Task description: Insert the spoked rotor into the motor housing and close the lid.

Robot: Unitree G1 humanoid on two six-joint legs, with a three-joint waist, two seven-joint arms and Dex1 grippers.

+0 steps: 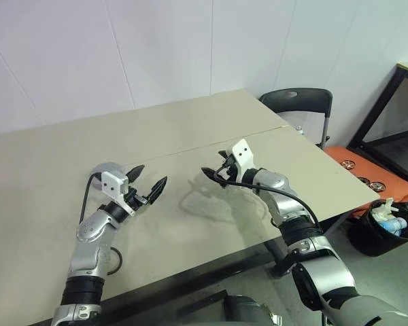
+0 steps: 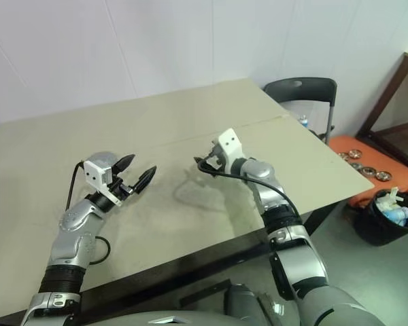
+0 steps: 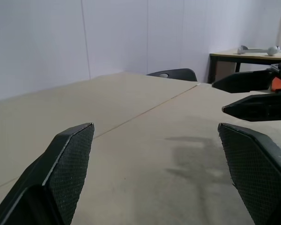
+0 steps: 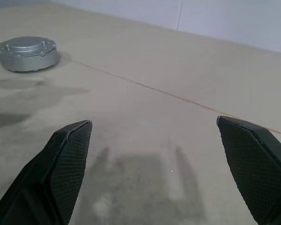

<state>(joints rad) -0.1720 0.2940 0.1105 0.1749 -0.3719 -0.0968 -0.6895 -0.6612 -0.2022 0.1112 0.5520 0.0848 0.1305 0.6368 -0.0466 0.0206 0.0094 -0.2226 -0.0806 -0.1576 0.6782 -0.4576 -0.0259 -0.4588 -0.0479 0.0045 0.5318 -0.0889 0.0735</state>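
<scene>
Both hands, left hand point(image 1: 149, 185) and right hand point(image 1: 214, 174), hovering over the tabletop point(image 1: 190, 129), fingers spread apart and holding nothing. Motor housing point(image 4: 26, 53) with lid point(image 4: 25, 45) already seated, resting on the tabletop beside the left hand. Probably heavy, rigid, smooth metal, likely slippery; best gripped across the round side wall. Rotor presumably inside.
</scene>
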